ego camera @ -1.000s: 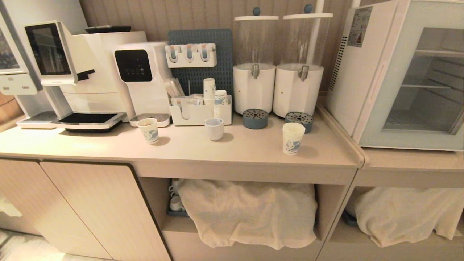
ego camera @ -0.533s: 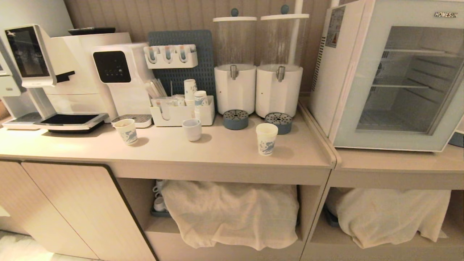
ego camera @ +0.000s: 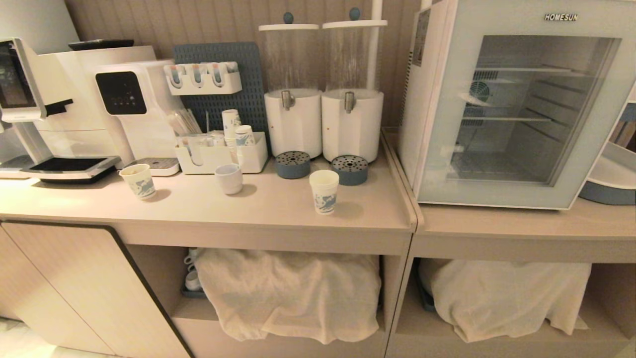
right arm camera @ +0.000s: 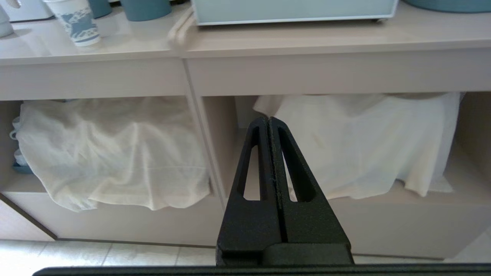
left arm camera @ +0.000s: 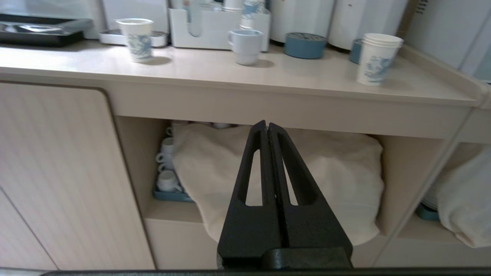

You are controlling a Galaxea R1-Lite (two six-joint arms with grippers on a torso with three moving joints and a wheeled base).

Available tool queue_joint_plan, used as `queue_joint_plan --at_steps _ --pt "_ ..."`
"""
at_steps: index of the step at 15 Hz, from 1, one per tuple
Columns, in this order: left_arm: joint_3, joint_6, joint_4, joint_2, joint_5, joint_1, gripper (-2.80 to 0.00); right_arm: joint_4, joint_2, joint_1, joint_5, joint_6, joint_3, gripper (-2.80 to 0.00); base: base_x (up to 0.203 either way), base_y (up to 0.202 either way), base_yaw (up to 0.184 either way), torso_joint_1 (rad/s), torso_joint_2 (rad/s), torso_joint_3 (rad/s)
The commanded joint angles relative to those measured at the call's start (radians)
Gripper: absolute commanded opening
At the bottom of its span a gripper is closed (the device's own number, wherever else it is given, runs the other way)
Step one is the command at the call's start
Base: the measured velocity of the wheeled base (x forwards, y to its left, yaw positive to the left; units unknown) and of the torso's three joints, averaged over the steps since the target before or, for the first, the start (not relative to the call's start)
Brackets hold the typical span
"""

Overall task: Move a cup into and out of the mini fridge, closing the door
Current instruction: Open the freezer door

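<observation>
The cup (ego camera: 324,191), tall white paper with a blue print, stands upright on the counter in front of the drink dispensers; it also shows in the left wrist view (left arm camera: 377,58) and the right wrist view (right arm camera: 76,21). To its right sits the white HOMESUN mini fridge (ego camera: 422,99) with its glass door (ego camera: 516,107) closed and wire shelves bare. Neither arm is in the head view. My left gripper (left arm camera: 267,123) is shut and empty, low before the open shelf. My right gripper (right arm camera: 267,119) is also shut and empty, below the counter.
A shorter blue-print paper cup (ego camera: 138,181) and a plain white cup (ego camera: 229,178) stand further left. Coffee machines (ego camera: 79,109), a white organiser (ego camera: 218,156) and two dispensers (ego camera: 323,114) line the back. Cloth-covered bundles (ego camera: 293,293) fill the shelves below. A raised lip (ego camera: 397,174) separates the counters.
The whole head view has shifted: the counter slid left and the fridge came fully into view, so the camera moved to the right. Nothing on the counter moved.
</observation>
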Motion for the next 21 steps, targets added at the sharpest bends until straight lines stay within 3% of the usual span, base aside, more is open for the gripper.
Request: queue_joint_plan --at_steps 1,21 --pt "0.040 -0.001 -0.002 -0.003 0.000 0.000 -2.80 0.002 0.001 0.001 0.000 0.000 -0.001 -2.80 0.000 -0.193 0.001 0.002 0.00 0.004" --pt "0.040 -0.011 -0.002 -0.003 -0.002 0.000 -2.80 0.002 0.001 0.000 0.000 0.000 -0.001 -2.80 0.000 -0.187 0.001 0.002 0.00 0.001"
